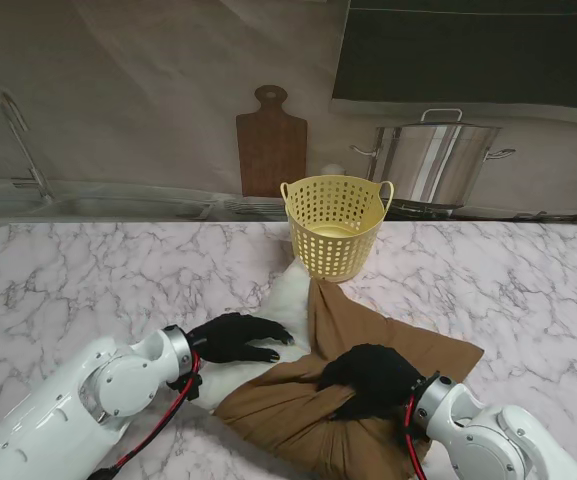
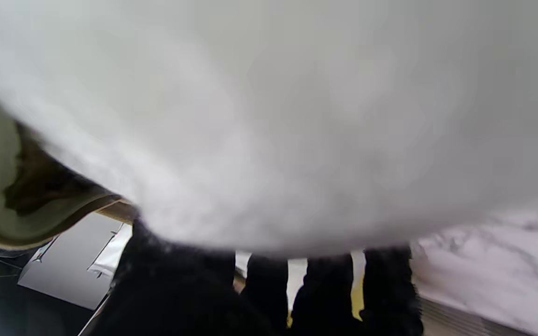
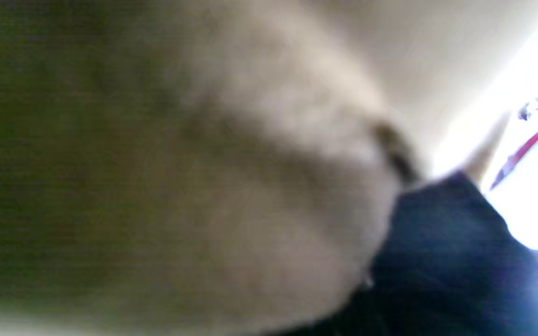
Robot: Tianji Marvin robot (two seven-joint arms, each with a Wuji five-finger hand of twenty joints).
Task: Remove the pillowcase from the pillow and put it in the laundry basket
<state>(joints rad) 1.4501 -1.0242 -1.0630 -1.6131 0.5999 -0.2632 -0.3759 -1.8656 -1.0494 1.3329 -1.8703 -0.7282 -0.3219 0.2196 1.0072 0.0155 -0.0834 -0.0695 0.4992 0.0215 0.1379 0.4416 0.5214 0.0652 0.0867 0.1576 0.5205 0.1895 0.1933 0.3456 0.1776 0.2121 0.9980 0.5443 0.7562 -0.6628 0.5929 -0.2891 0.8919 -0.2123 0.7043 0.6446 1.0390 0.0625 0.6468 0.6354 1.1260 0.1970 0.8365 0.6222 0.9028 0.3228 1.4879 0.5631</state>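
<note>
Pillow (image 1: 286,300) lies mid-table, white end bared, touching basket (image 1: 335,226) at far end. Left hand (image 1: 236,337) flat on bared pillow, fingers spread. Right hand (image 1: 373,378) clenched on brown pillowcase (image 1: 368,340), right of left hand.

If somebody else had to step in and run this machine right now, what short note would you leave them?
Left hand: black-gloved, fingers spread flat on the bare white pillow, pressing rather than gripping.
Right hand: bunched on the brown fabric pillowcase; a firm grip cannot be confirmed.
Things: the pillow lies on the marble table, its far end touching the yellow perforated plastic laundry basket; nothing shows inside the basket.
Done: the pillowcase is partly pulled back.
Left: pull it fully off, then drop it into the basket.
</note>
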